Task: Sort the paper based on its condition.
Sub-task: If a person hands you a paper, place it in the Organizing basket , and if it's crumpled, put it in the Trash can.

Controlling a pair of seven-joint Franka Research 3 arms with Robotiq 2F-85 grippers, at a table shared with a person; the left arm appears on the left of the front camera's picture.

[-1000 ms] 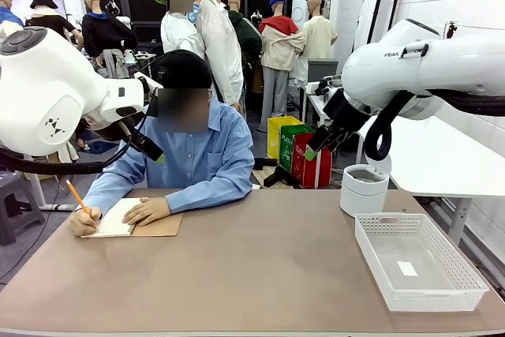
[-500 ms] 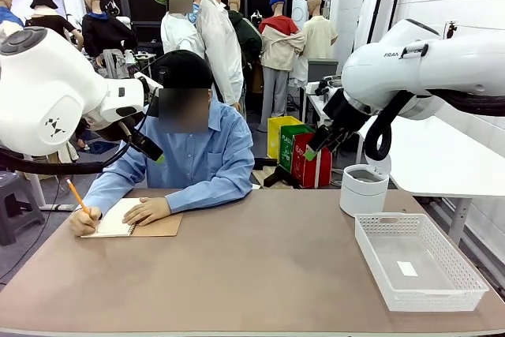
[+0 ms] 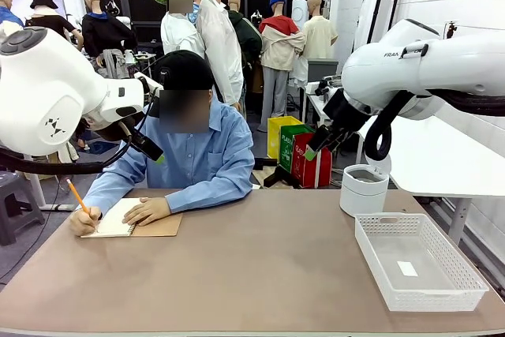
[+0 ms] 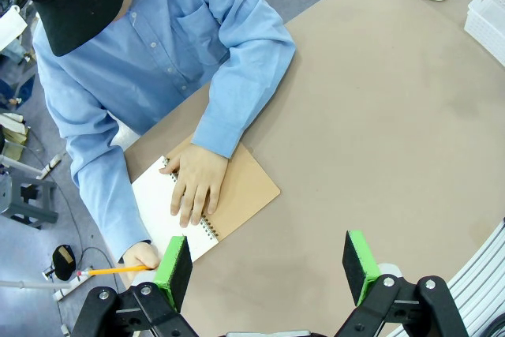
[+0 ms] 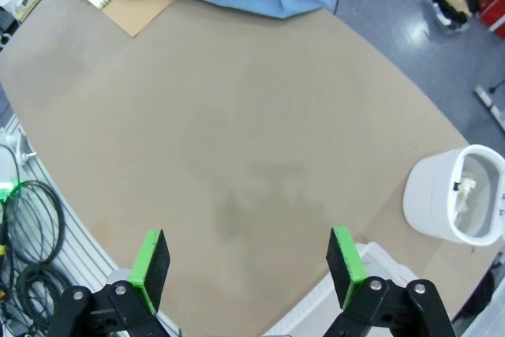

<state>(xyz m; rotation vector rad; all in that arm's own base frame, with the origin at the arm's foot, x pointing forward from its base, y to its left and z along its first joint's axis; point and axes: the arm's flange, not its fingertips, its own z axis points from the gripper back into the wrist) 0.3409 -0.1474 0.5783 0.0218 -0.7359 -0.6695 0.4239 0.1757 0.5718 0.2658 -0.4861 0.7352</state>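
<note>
Left gripper and my right gripper both gape wide, empty, above the table; person scribbling in a notebook.

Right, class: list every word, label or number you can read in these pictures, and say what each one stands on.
"FRAN": on the right arm, on its white shell; the rest is hidden.
Green bag and red bag: white print, too blurred to read.
Notebook page: nothing legible.
</note>
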